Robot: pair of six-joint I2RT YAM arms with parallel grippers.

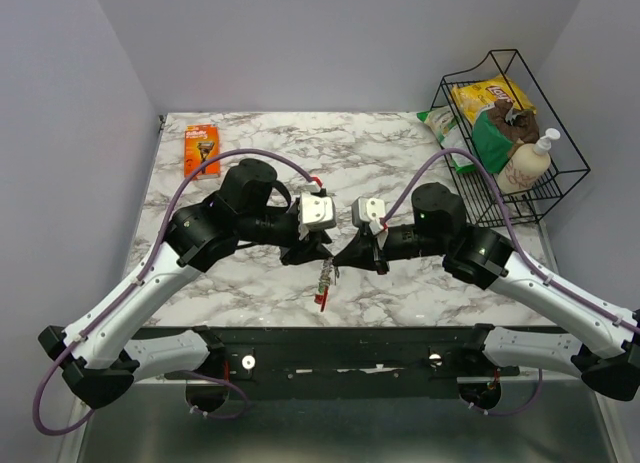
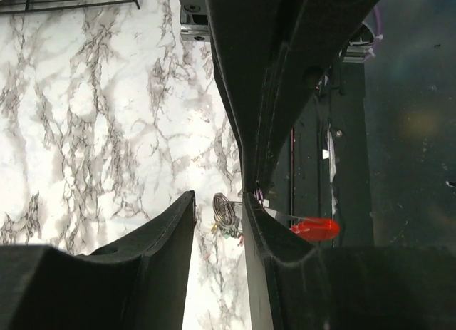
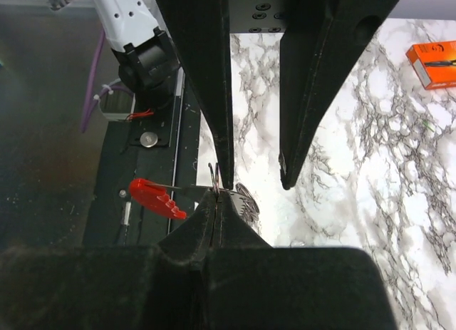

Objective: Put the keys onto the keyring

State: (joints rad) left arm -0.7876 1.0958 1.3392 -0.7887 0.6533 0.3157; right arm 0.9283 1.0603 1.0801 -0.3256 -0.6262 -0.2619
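while right tool point(image 3: 216, 196) clamps keys point(image 1: 326, 279) above marble table point(image 1: 400, 168), left tool point(image 2: 217, 202) stands parted.

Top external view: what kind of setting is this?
Likely a lab robot cell, not a home: plain walls box in a marble-look table, with a wire basket of staged groceries.

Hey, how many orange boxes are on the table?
1. The orange box lies flat near the far left corner of the table. Part of it is hidden, so another could be missed.
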